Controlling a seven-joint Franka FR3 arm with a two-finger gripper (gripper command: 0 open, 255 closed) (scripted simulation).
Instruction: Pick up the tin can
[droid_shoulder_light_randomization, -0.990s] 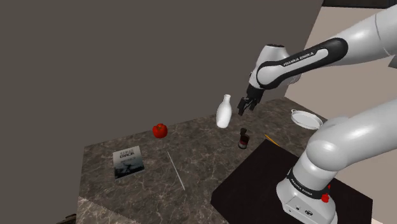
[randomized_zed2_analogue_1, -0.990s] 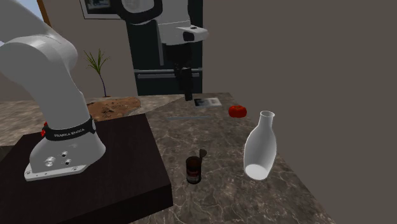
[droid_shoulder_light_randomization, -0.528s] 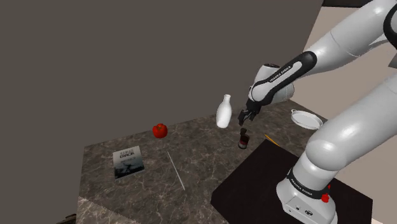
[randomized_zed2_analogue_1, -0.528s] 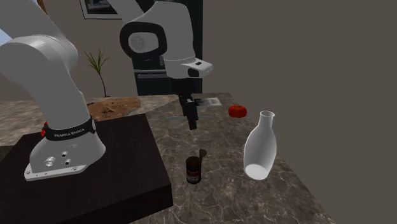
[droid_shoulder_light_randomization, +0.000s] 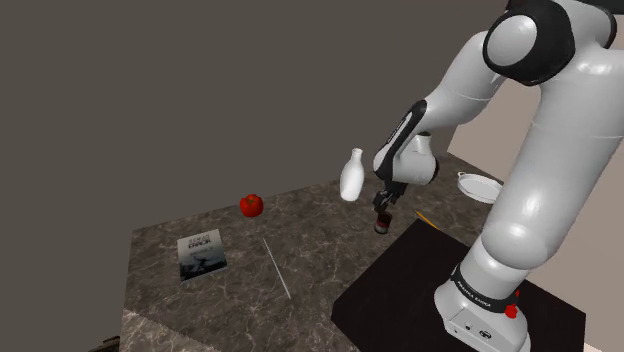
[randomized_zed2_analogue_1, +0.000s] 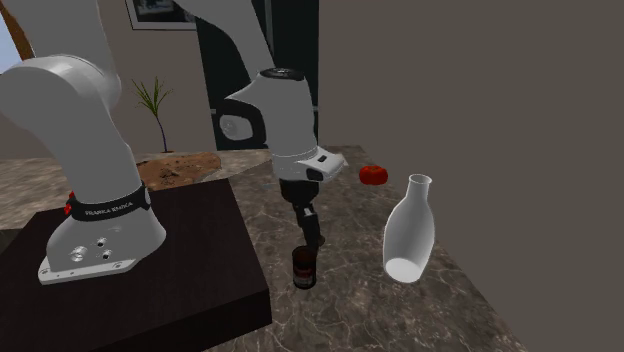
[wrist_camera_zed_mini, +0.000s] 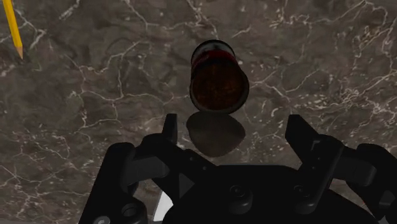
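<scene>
The tin can (droid_shoulder_light_randomization: 381, 225) is small, dark brown with a red band, and stands upright on the dark marble counter (droid_shoulder_light_randomization: 300, 240) near the black stand. Its open top faces the wrist camera (wrist_camera_zed_mini: 218, 79), and its raised lid (wrist_camera_zed_mini: 216, 133) sticks up on the side nearer the fingers. My black gripper (droid_shoulder_light_randomization: 382, 206) hangs just above the can (randomized_zed2_analogue_1: 304, 268), pointing down at it. The gripper (wrist_camera_zed_mini: 234, 127) is open, with its fingers wide apart and nothing between them. From the second exterior view, the gripper (randomized_zed2_analogue_1: 315, 240) hovers right over the can's rim.
A white bottle (droid_shoulder_light_randomization: 351, 174) stands close beside the can toward the wall. A red tomato (droid_shoulder_light_randomization: 251, 205), a book (droid_shoulder_light_randomization: 200, 254) and a thin rod (droid_shoulder_light_randomization: 276, 267) lie farther along the counter. A yellow pencil (wrist_camera_zed_mini: 13, 28) and a white dish (droid_shoulder_light_randomization: 480, 186) are nearby.
The arm has folded downward and the gripper has dropped from well above the counter to just over the can. The can and other objects have not moved.
</scene>
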